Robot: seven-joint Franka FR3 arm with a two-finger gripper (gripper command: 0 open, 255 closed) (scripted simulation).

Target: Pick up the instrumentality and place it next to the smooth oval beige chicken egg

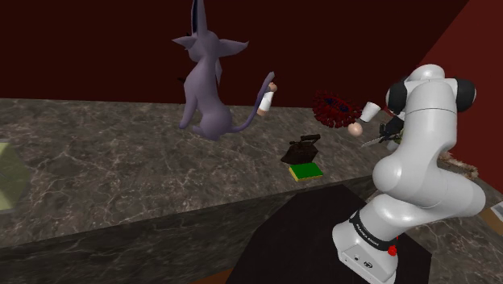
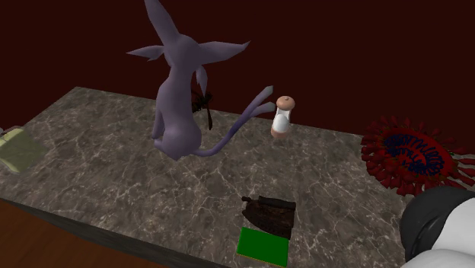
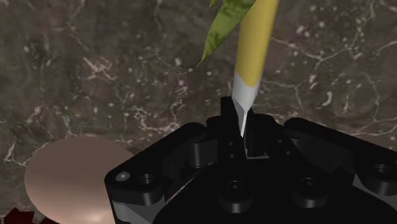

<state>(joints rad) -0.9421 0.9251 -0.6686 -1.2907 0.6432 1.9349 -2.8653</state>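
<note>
Cream-veined dark brown stone counter; lilac long-eared creature figure; flat green square pad; dark red spiky disc, blue-centred; yellow white-tipped pointed tool; pinkish-beige oval egg

No legible text, label or number; a small dark marking on the white arm's base is too small to read.

Yellow stick with white pointed tip and green leafy blades, tip sitting clasped in the gripper, smooth oval beige egg lying nearby on the marbled counter, not touching the stick
</note>
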